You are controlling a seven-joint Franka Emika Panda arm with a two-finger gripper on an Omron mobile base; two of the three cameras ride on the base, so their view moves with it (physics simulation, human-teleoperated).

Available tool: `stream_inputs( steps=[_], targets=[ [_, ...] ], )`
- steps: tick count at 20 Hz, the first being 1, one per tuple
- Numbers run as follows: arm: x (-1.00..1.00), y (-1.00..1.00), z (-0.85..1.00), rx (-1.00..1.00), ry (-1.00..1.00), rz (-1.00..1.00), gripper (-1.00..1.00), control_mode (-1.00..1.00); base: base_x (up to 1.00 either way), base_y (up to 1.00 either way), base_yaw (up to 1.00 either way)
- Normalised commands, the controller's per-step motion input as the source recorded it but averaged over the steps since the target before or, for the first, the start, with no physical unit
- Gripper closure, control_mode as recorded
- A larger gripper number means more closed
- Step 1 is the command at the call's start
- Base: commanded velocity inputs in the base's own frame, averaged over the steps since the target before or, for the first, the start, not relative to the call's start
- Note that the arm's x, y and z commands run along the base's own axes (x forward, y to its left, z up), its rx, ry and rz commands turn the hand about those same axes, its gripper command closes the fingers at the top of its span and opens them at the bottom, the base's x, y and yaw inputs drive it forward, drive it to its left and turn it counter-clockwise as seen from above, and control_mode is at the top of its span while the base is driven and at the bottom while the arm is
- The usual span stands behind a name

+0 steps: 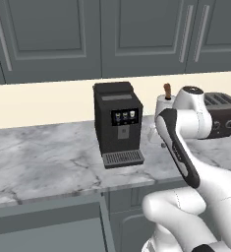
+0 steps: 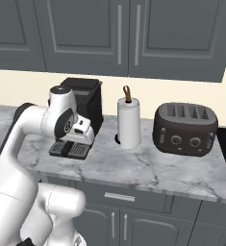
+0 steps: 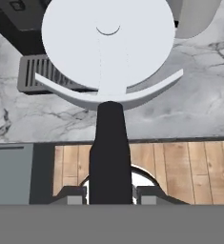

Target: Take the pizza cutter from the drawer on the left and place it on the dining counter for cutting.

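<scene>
In the hand view my gripper (image 3: 110, 195) is shut on the black handle of the pizza cutter (image 3: 108, 43). Its white round wheel fills the top of that view, over the marble worktop edge. One dark fingertip (image 3: 74, 195) presses each side of the handle. In the right base view my white hand (image 2: 81, 129) hangs just in front of the coffee machine, above the worktop. The drawer (image 1: 48, 216) stands pulled out at the lower left of the left base view, below the worktop edge. The dining counter is out of view.
A black coffee machine (image 1: 118, 123) stands on the marble worktop (image 1: 43, 157) with the beige backsplash. To its right are a paper towel roll (image 2: 129, 122) and a dark toaster (image 2: 184, 127). Grey wall cabinets hang above. Wooden floor (image 3: 189, 167) lies below the hand.
</scene>
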Motion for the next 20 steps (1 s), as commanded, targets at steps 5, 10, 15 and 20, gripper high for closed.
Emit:
stream_inputs(
  steps=[5, 10, 15, 20],
  targets=[
    [0.27, 0.01, -0.01, -0.02, 0.00, -0.08, 1.00, -1.00, 0.00, 0.00, 0.00],
    [0.08, 0.00, 0.00, -0.08, 0.00, -0.02, 1.00, -1.00, 0.00, 0.00, 0.00],
    [0.00, 0.00, 0.00, -0.02, 0.00, 0.00, 1.00, 1.00, 0.00, 0.00, 0.00],
    [0.00, 0.00, 0.00, 0.00, 0.00, 0.00, 1.00, 1.00, -0.55, -0.31, -0.10]
  ],
)
